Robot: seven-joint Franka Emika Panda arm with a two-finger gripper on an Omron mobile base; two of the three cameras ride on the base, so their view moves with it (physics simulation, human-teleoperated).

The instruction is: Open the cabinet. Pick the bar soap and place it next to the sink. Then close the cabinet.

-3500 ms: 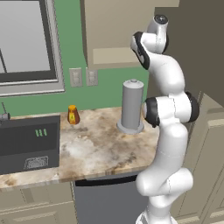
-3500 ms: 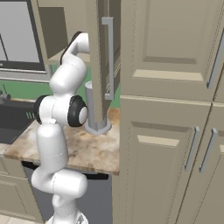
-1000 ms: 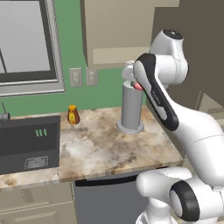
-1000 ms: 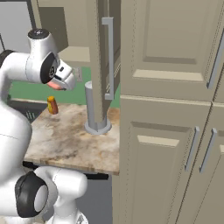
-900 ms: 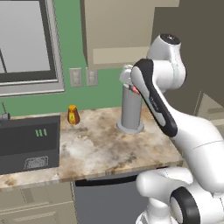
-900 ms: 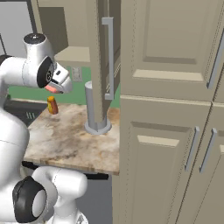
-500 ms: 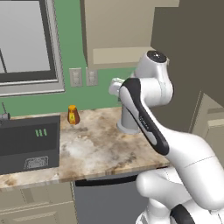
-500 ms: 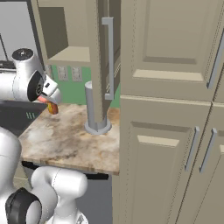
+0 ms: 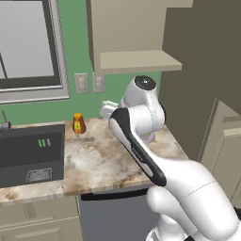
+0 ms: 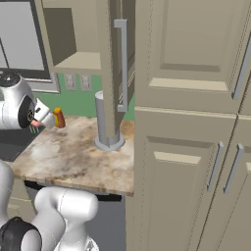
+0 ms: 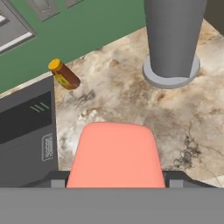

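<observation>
Between the fingers of the gripper (image 11: 116, 177) sat the bar soap (image 11: 115, 155), a salmon-pink block filling the lower middle of the hand view, its long axis running out away from the hand. The two dark finger tips showed just at its lower corners, one on each side, so the jaws were closed on the soap's width and carrying it.

Below and beyond the soap lay the marbled counter (image 11: 131, 94). The dark sink (image 11: 26, 131) lay off to one side of the block, its near edge close beside the soap's flank in that view, with the small amber jar (image 11: 64, 74) standing farther on by the green wall. On the opposite side, well apart, stood the grey cylinder on its round base (image 11: 171, 39).

From the left base view the hand (image 9: 109, 109) hung over the counter between the jar (image 9: 78, 123) and the cylinder, not yet above the sink's rim (image 9: 33, 150). The placing spot, as I judged it, was the bare stone just beside the sink, toward the jar's side of the soap.

The cabinet door (image 10: 119, 63) stood swung open, edge-on in the right base view, and had yet to be closed.
</observation>
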